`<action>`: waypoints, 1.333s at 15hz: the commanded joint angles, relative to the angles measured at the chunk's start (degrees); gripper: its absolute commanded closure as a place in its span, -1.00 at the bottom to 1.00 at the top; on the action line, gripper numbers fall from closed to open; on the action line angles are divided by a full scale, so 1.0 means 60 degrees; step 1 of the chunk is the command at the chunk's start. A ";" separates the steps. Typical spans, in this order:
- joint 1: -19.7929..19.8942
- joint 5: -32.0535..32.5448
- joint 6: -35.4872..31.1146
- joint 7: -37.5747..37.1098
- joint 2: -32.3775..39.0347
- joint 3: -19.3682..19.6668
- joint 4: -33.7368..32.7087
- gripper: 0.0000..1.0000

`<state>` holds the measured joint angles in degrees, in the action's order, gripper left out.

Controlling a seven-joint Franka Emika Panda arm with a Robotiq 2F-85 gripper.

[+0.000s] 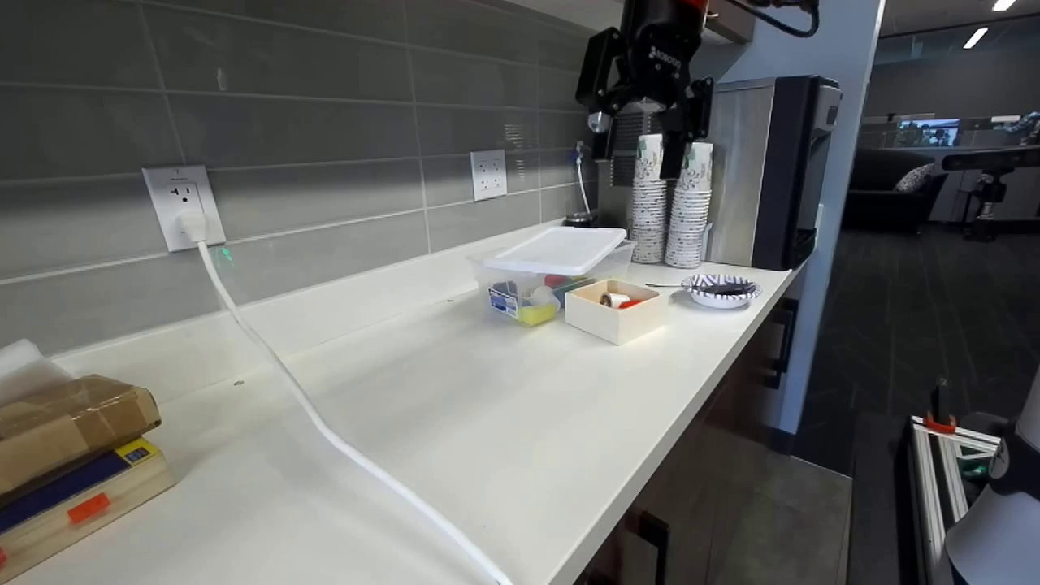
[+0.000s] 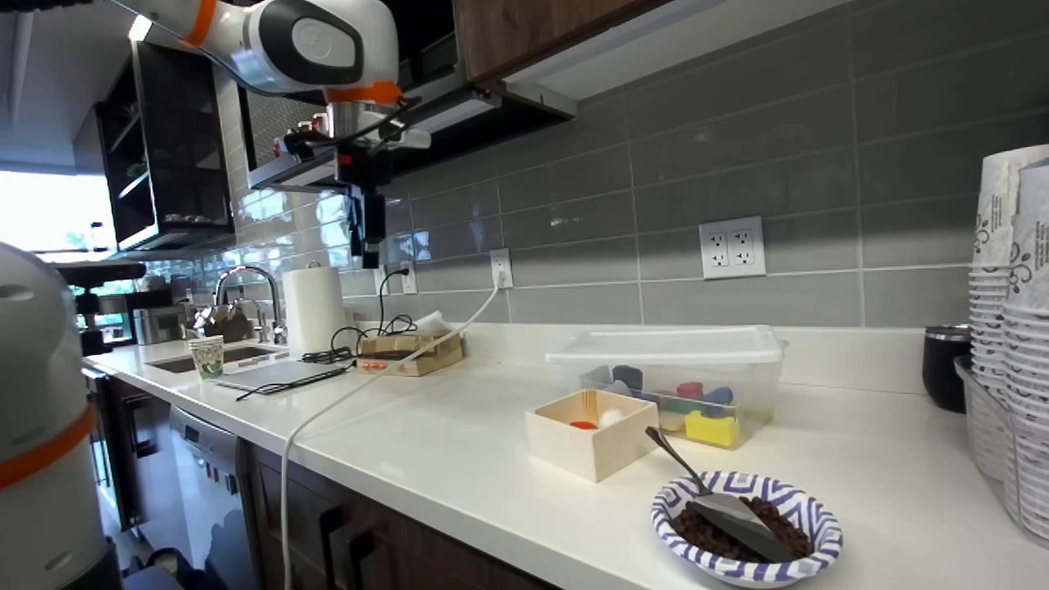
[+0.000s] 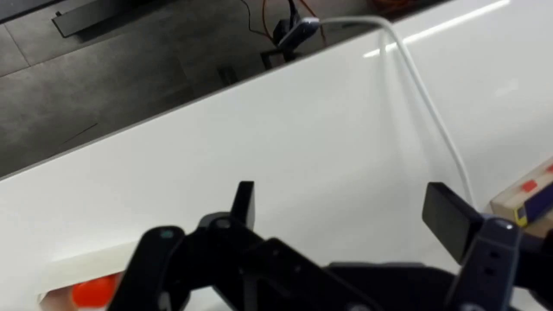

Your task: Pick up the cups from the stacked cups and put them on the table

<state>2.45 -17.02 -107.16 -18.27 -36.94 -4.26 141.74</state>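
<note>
The stacked cups [image 1: 648, 211] are two tall columns of nested white cups with a printed pattern. They stand on the far end of the white table [image 1: 455, 422] in an exterior view. They also show at the right edge of an exterior view [image 2: 1031, 344], partly cut off. My gripper [image 1: 637, 158] hangs high above the table, well apart from the stacks, though it overlaps them in that picture. It also shows in an exterior view [image 2: 366, 256]. In the wrist view my gripper [image 3: 341, 188] is open with nothing between its fingers, over the table [image 3: 259, 142]. The wrist view shows no cups.
A clear bin [image 2: 737, 385] with a white lid, a wooden box [image 2: 602, 442] and a patterned bowl [image 2: 828, 541] stand before the stacks. A white cable [image 1: 357, 451] crosses the counter. Cardboard [image 1: 81, 418] lies beyond it. A lone cup [image 2: 206, 356] stands near the sink.
</note>
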 commanded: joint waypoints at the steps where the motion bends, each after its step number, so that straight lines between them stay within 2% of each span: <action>1: 0.0935 0.0664 -0.0796 -0.0502 0.0549 0.0423 -0.0698 -1.00; 5: 0.1921 0.1335 -0.1904 -0.0831 0.1251 0.1120 -0.1544 -1.00; 10: 0.2877 0.2101 -0.3254 -0.1655 0.2325 0.1669 -0.2886 -1.00; 15: 0.3600 0.2885 -0.3523 -0.2640 0.3736 0.2288 -0.4572 -1.00; 20: 0.3739 0.3639 -0.3552 -0.3154 0.5398 0.3020 -0.6178 -1.00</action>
<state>24.83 2.01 -128.90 -34.32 -11.63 12.01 112.13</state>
